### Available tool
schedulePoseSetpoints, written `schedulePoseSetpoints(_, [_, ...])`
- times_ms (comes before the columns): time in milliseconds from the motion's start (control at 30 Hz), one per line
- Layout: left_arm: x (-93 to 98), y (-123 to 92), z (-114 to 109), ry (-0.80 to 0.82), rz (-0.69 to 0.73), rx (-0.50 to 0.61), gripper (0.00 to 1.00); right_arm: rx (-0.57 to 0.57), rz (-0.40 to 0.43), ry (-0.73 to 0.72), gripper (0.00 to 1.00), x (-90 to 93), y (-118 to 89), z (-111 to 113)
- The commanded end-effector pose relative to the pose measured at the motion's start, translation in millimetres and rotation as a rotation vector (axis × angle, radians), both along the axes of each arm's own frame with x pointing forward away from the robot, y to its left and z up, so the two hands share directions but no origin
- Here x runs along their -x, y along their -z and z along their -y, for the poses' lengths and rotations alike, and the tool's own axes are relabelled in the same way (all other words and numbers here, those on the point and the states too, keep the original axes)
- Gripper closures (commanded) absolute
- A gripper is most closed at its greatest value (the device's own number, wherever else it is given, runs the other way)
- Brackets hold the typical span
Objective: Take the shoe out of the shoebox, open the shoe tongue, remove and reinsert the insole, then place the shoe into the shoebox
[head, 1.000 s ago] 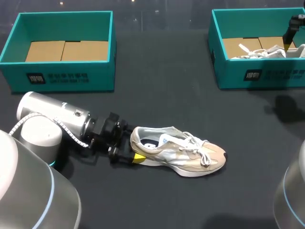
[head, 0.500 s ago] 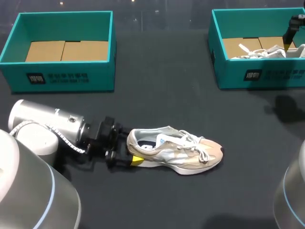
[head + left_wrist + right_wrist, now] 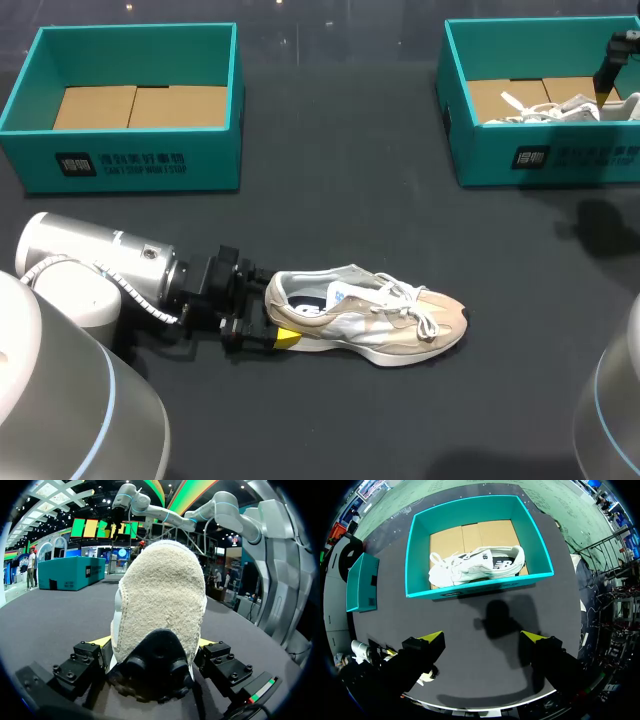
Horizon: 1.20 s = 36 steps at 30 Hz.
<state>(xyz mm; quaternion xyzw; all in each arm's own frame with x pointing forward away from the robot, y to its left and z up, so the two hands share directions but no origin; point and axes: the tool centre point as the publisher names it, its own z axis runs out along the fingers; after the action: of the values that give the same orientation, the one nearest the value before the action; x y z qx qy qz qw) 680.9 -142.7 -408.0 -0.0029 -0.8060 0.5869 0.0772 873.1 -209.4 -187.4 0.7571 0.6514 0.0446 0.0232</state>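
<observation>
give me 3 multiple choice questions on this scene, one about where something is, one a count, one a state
1. Where does the beige shoe lie?
A inside a box
B on the table
C lifted in the air

2. How many teal boxes stand on the table?
A three
B one
C two

3. The right gripper is
A open, with nothing between its tips
B shut on a shoe
C shut on a box wall

Key:
1 B: the head view shows it lying on the dark surface in front of the boxes.
2 C: the left shoebox and the right shoebox are the only ones.
3 A: its wrist view shows the yellow tips wide apart, high above the tabletop.
</observation>
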Motion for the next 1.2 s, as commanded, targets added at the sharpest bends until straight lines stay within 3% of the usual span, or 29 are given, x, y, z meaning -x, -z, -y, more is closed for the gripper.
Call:
schedulePoseSetpoints(33, [2.1, 0, -1, -0.002, 0.001, -0.001, 1.00, 0.001, 0.001, 0.001, 0.00, 0.3, 0, 0])
schedulePoseSetpoints(700, [2.1, 0, -1, -0.002, 0.001, -0.001, 1.00, 0.001, 0.001, 0.001, 0.00, 0.3, 0, 0])
schedulePoseSetpoints(867, [2.1, 0, -1, -0.002, 0.001, -0.001, 1.00, 0.049, 0.004, -0.007, 0.00, 22.7, 10, -35])
schedulePoseSetpoints(967, [2.1, 0, -1, -0.002, 0.001, -0.001, 1.00, 0.052, -0.020, 0.007, 0.00, 42.6, 18, -55])
schedulePoseSetpoints(1200, [2.1, 0, -1, -0.002, 0.001, -0.001, 1.00, 0.022, 0.027, 0.047, 0.00, 90.8, 28, -104])
